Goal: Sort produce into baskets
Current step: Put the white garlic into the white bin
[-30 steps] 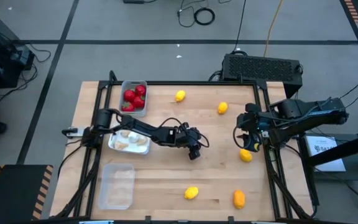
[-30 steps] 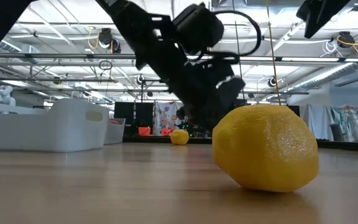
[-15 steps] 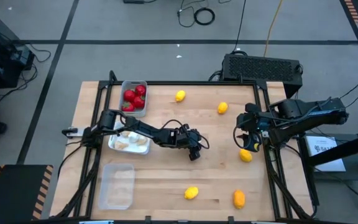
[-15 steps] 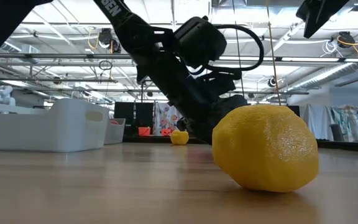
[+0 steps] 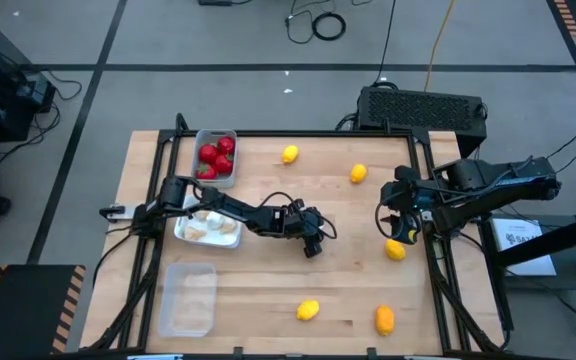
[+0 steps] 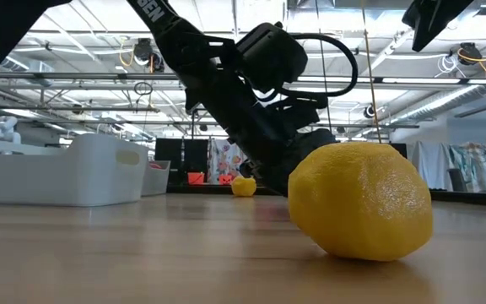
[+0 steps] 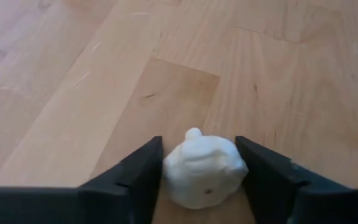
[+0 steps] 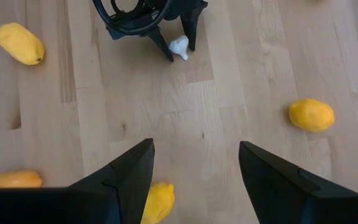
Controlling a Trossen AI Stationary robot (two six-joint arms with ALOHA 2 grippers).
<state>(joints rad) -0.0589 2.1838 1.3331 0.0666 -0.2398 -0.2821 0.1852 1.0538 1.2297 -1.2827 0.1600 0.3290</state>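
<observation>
A whitish garlic bulb (image 7: 204, 169) lies on the wooden table near its middle, between the two fingers of my left gripper (image 5: 313, 243), which is shut on it. The right wrist view shows the same bulb (image 8: 179, 46) between those fingers. My right gripper (image 8: 194, 180) hangs open and empty above the table's right part, over a yellow lemon (image 5: 396, 250). The grey basket (image 5: 215, 135) holds red fruits. The white basket (image 5: 230, 240) holds garlic bulbs. The clear basket (image 5: 189, 298) stands at the near left. My left gripper pinches the garlic bulb between its two fingers, one on each of the bulb's opposite sides (image 7: 169, 168). The fingers slant down from the table's left side. The bulb rests on the table, its pointed tip (image 7: 193, 132) turned away from the gripper.
Yellow lemons lie at the far middle (image 5: 290, 154), the far right (image 5: 358, 173) and the near middle (image 5: 308, 310). An orange one (image 5: 384, 320) lies near the front edge. In the low view one lemon (image 6: 361, 198) fills the foreground in front of my left gripper.
My left gripper has sunk a little toward the table at the garlic bulb, then kept still. The fruits and baskets lie as before.
</observation>
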